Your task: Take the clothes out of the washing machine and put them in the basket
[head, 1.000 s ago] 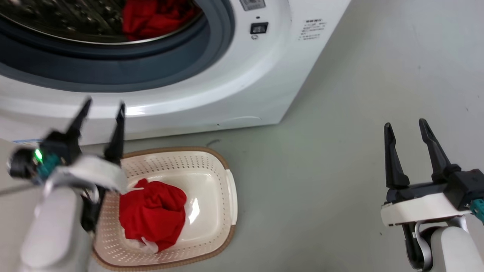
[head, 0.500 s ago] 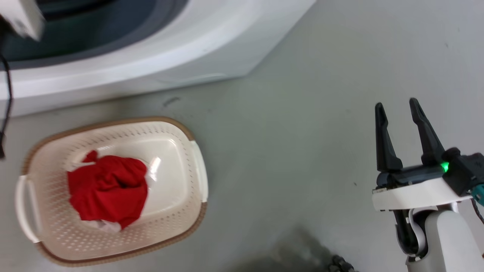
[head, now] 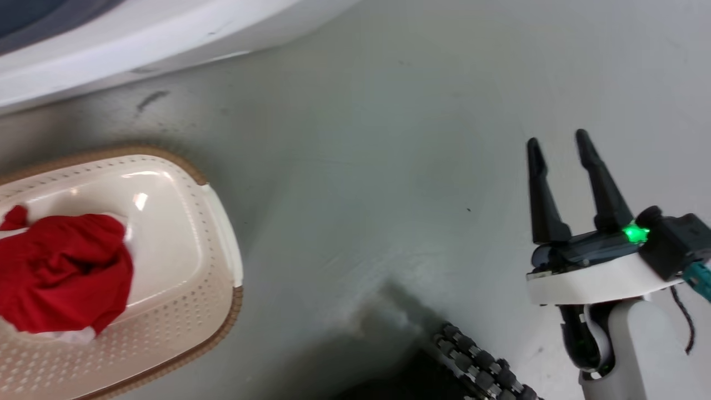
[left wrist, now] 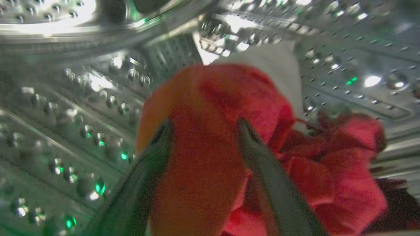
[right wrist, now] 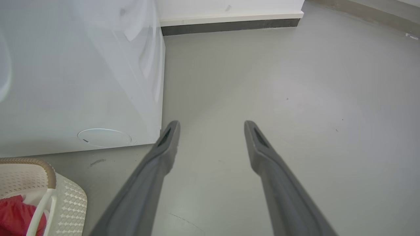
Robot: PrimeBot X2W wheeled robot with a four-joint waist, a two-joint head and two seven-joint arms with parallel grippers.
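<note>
Left hand: released, fingers spread wide inside the drum, with a raised fold of the red bundle between them; not clenched on it yet
Right hand: released and idle, hovering over bare floor, well apart from the basket
Clothes: the red bundle, with a white panel showing at its far side, lies bunched in the drum of the washing machine; a red heap already lies in the basket
Handling: I judge the cloth light, soft and limp, nothing to break; it will sag and trail once lifted
Where I take hold: the thick fold between the fingers, bitten deep, not a thin single layer that could slip out
Edges: perforated steel sits close beside the left finger; trailing cloth could drag on the drum mouth coming out
Open room: clear floor lies between the machine and the basket, and the basket has bare bottom beside the heap
</note>
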